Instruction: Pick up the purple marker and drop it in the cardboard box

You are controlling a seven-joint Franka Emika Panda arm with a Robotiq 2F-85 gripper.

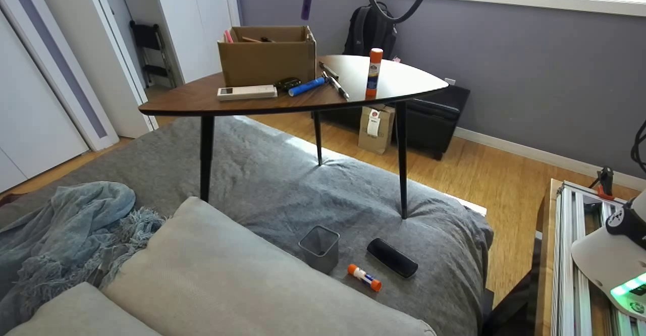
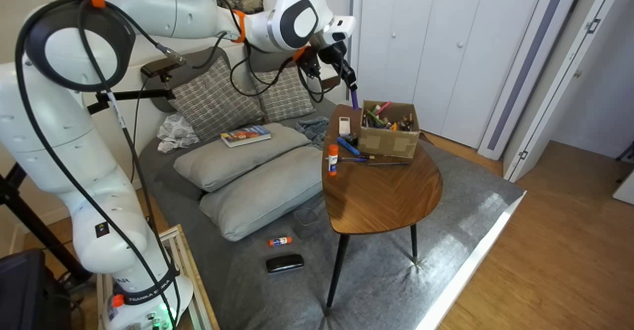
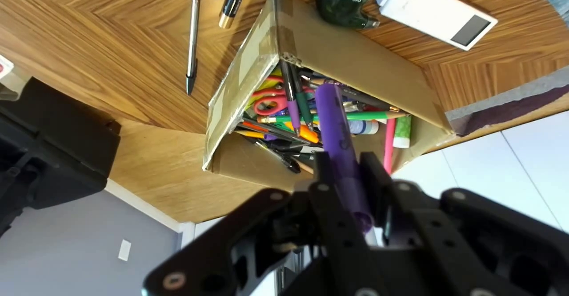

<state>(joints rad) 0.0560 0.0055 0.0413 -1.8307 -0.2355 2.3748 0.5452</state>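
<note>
Released here, the smooth purple cylindrical marker (image 3: 335,127) could have clipped the rim of the brown rectangular cardboard box (image 1: 270,63) and rolled across the brown wooden table (image 2: 386,196): it hung high, near the box's edge, perhaps not fully over the opening. Gripped between black jointed fingers (image 3: 375,176), its long barrel pointed downward, slightly tilted, with a dark mark along its side.

Side items, wood table (image 1: 184,96) and grey cover (image 1: 262,169); clock from centre of an exterior view.
Upright glue stick (image 1: 373,73) on table, 1 o'clock; dark square cup (image 1: 322,261), 6; lying glue stick (image 1: 364,277) and black case (image 1: 392,258) near it, both 5; beige pillow (image 1: 252,283), 7; bluish throw (image 1: 75,240), 8; black backpack (image 1: 370,38), 1.
</note>
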